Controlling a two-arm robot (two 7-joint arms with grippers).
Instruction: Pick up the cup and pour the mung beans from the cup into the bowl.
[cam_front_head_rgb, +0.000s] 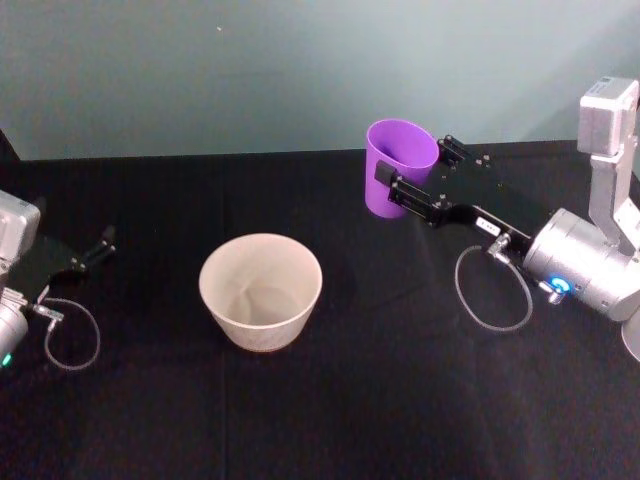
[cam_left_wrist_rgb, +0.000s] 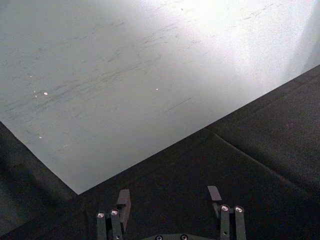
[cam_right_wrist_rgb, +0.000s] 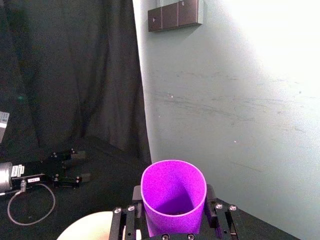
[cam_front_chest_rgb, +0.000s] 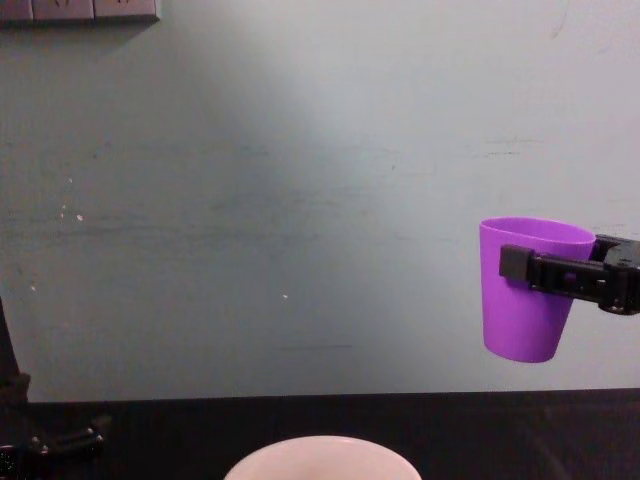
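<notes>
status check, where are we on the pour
Right gripper shut on small purple plastic cup, upright, held above table. Left gripper open, parked at left edge. Wide white round bowl empty, nothing between it and cup.

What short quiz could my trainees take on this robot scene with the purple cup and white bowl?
1. Which gripper holds the purple cup? A) left B) right
2. True or false: the cup is tipped over the white bowl.
3. Fill in: the bowl's inside looks ____.
Key: 1 B, the right gripper; 2 false, it is upright, off to the bowl's side; 3 empty.
</notes>
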